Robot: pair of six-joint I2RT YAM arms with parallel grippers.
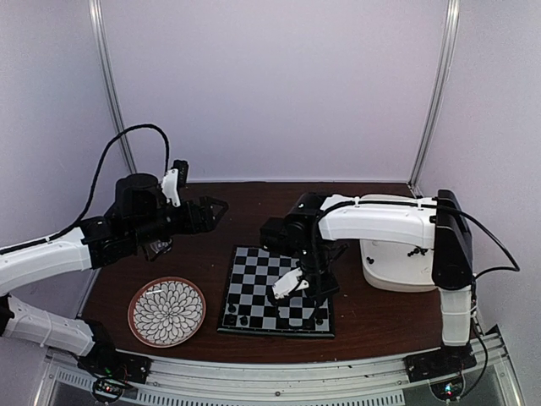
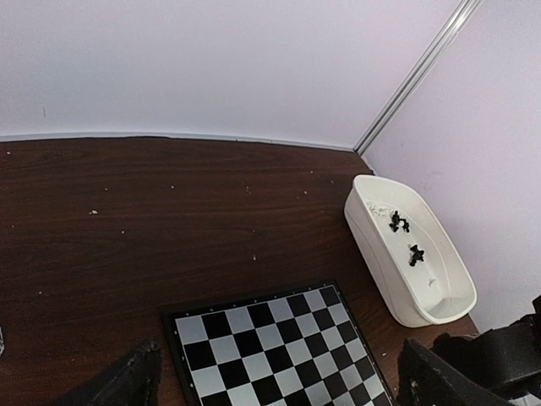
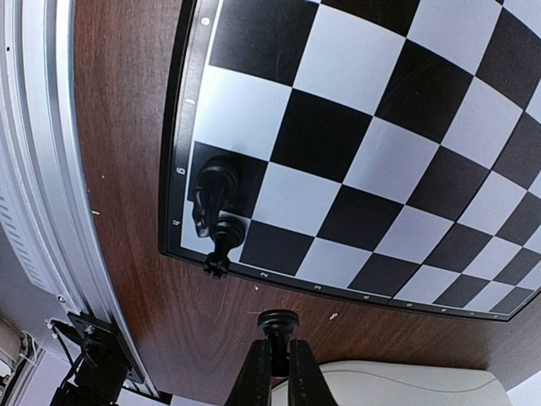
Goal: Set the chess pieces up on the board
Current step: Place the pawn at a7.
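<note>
The right tool pinches one black chess piece over the near right part of the board. Two black pieces stand at its near left corner. The left tool is spread, far left of the board, above the desk

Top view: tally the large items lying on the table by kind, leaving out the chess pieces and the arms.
Board: 1
Plate: 1
Tub: 1
Total: 3
</note>
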